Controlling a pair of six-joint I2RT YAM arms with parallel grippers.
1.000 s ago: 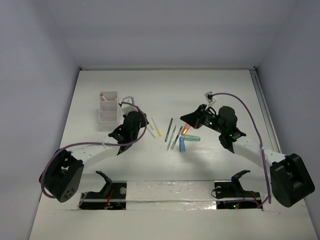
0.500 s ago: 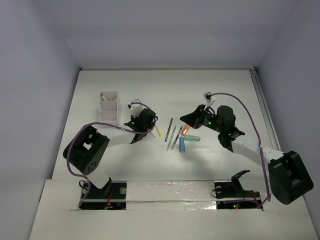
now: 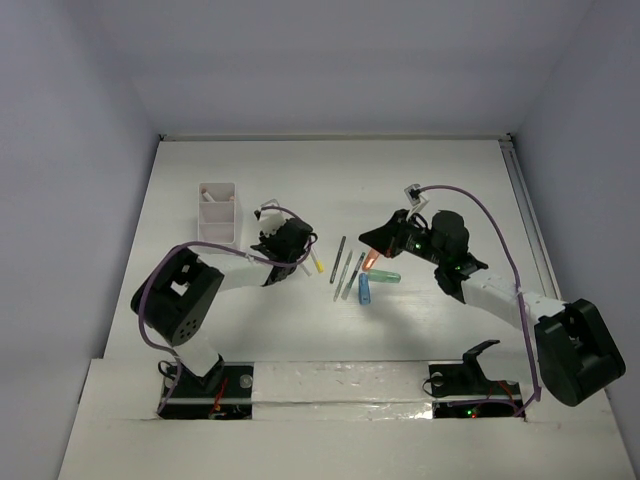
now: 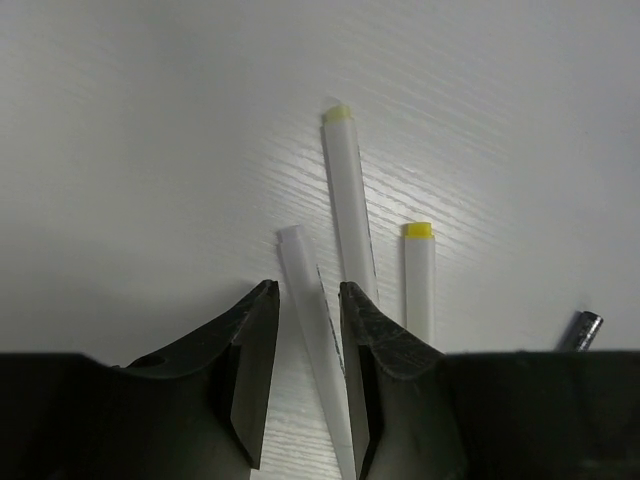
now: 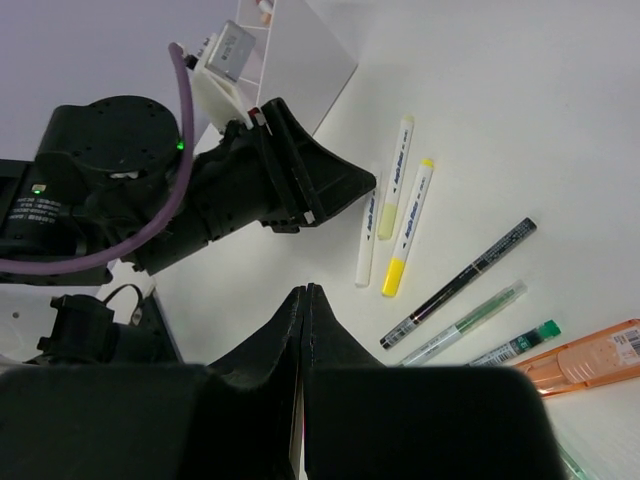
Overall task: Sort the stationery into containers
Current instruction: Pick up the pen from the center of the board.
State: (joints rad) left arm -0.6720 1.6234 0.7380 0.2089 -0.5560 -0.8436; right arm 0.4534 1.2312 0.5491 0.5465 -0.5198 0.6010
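My left gripper (image 4: pixel 306 288) is low over the table with its jaws open on either side of a thin white stick (image 4: pixel 300 255), with a gap on each side. Two yellow-ended white sticks (image 4: pixel 347 200) lie just to its right. In the top view the left gripper (image 3: pixel 298 250) is right of the white compartment box (image 3: pixel 218 212), which holds a few items. My right gripper (image 5: pixel 303 290) is shut and empty, above the table near the pens. Slim dark pens (image 3: pixel 339 259), an orange marker (image 3: pixel 372 258), a mint marker (image 3: pixel 384 276) and a blue marker (image 3: pixel 365 288) lie mid-table.
In the right wrist view the left gripper (image 5: pixel 340 190) points at the three white sticks (image 5: pixel 367 245), with the dark pen (image 5: pixel 460 285), a green pen (image 5: pixel 465 320) and the orange marker (image 5: pixel 590 360) to the right. The box (image 5: pixel 300 50) stands behind.
Since a second ago my left gripper has moved down to the white sticks. The right arm has barely moved.
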